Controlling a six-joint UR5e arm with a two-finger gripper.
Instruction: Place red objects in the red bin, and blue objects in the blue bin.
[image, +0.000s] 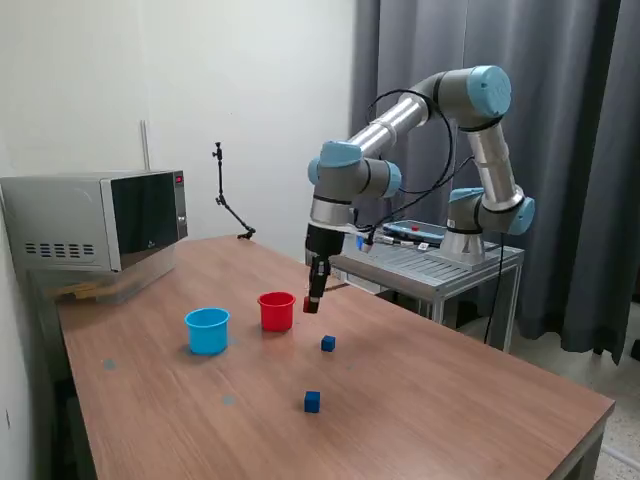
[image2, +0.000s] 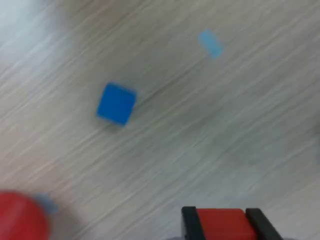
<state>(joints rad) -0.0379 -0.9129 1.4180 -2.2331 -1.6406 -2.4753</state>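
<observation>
Nearest the exterior camera, a blue cube (image: 312, 401) lies on the bench (image: 450, 410), with a second blue cube (image: 328, 343) farther back; both remain unsorted. Beyond them the blue bin (image: 207, 330) and red bin (image: 276, 311) stand side by side. The tool (image: 311, 302) is clenched on a red cube (image2: 221, 223), hanging just beside the red bin, not yet over it. The other red cube is not visible.

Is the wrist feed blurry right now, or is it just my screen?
Wrist view: smeared by motion blur; the blue cube has soft edges, the red cup is a blob, though the red cube in the claw reads fairly sharp. Exterior view: sharp, evenly lit.
</observation>
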